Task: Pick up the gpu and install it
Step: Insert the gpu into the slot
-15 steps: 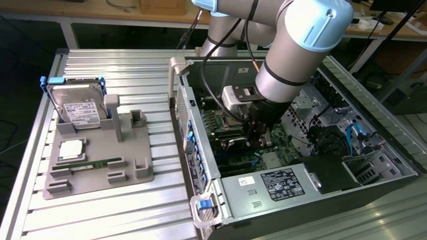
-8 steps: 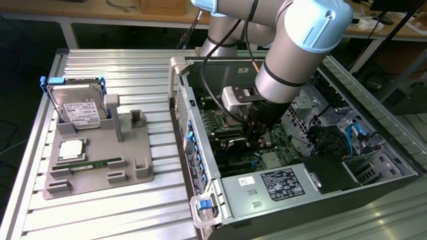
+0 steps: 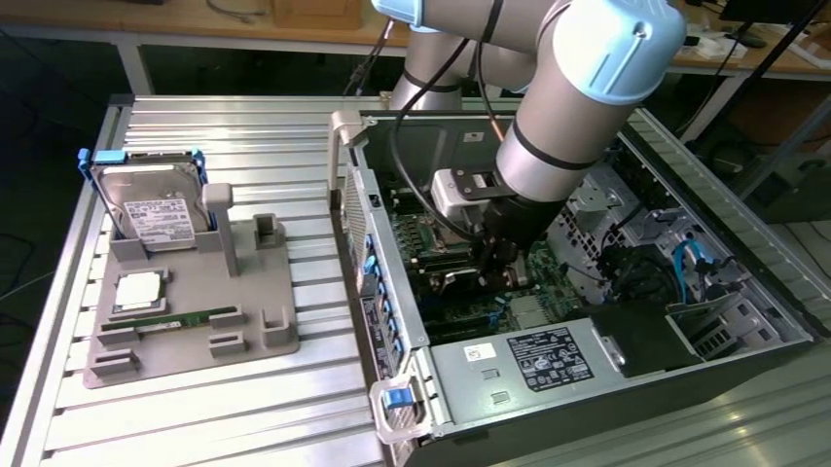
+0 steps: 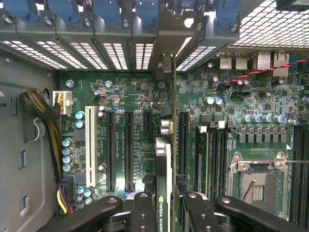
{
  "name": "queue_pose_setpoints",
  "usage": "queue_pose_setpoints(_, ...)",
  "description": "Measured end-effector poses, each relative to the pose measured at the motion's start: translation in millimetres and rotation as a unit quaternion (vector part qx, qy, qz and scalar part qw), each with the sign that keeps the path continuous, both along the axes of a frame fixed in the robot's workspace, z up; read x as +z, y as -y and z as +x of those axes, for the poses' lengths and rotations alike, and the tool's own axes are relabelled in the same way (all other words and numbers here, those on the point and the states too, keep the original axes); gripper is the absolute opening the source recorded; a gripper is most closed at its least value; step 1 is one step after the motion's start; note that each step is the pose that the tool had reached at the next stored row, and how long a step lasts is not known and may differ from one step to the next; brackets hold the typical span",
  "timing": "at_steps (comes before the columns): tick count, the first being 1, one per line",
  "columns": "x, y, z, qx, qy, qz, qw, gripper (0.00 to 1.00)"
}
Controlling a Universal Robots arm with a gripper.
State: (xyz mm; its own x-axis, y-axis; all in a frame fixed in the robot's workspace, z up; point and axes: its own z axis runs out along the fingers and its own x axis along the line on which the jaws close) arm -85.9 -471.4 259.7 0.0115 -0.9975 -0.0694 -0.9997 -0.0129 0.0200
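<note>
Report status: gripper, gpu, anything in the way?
Status: gripper shut on the gpu, inside the case. Card edge-on over the motherboard slots, seating unclear. Nothing seen blocking.

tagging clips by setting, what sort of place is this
Probably a robotics lab or workshop bench for PC assembly: an open computer case on a slatted metal table, a grey fixture holding a hard drive, and the gripper holding the gpu at the motherboard.
</note>
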Motion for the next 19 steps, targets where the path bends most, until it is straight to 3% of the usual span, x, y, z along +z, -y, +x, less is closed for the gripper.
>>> queue_pose_setpoints(19, 2.3, -0.1, 0.0, 0.000, 0.0000, 0.0002, 1.0000, 0.27)
